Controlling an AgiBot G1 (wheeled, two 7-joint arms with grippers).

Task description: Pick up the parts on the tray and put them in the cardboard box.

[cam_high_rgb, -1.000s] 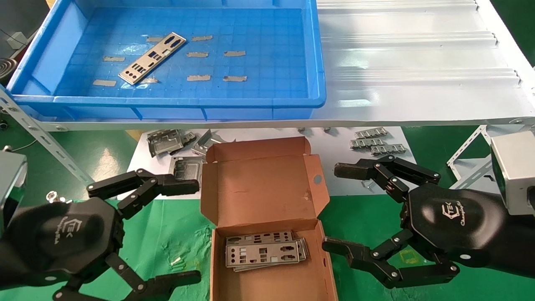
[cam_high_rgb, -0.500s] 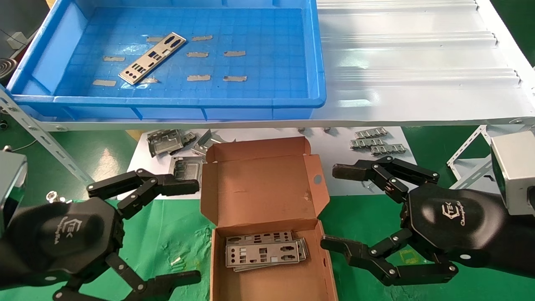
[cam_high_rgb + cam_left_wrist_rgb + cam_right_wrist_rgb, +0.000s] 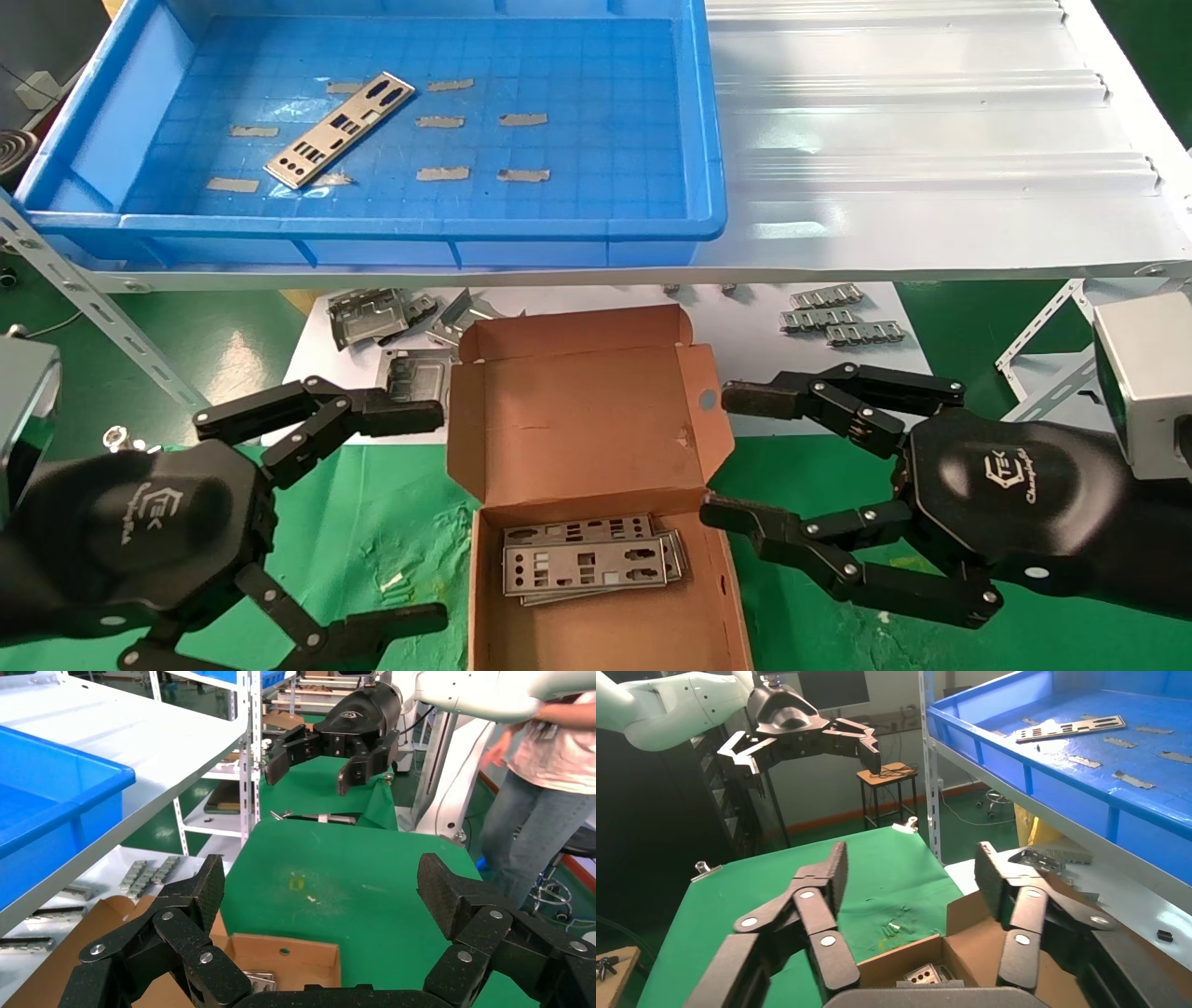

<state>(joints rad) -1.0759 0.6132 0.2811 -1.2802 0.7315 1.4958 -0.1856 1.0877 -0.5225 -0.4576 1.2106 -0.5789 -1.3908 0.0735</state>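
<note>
Head view: the left gripper (image 3: 428,513) hangs low beside the left of the cardboard box (image 3: 596,438), its fingers spread wide and holding nothing. The right gripper (image 3: 731,457) sits close at the box's right side, by the flap with the round hole, fingers likewise spread and empty. Several parts (image 3: 587,559) lie stacked in the box. One part (image 3: 340,130) lies at a slant on the floor of the blue tray (image 3: 559,228), among grey tape strips (image 3: 442,173).

Left wrist view: the left gripper (image 3: 320,899) hangs spread above the green table (image 3: 337,874) and the box's edge (image 3: 281,959); the right gripper (image 3: 316,759) shows farther off.

Right wrist view: the right gripper (image 3: 909,874) hangs spread over the box (image 3: 947,952); the tray (image 3: 1046,762) with its part (image 3: 1070,728) stands higher on a shelf.
</note>
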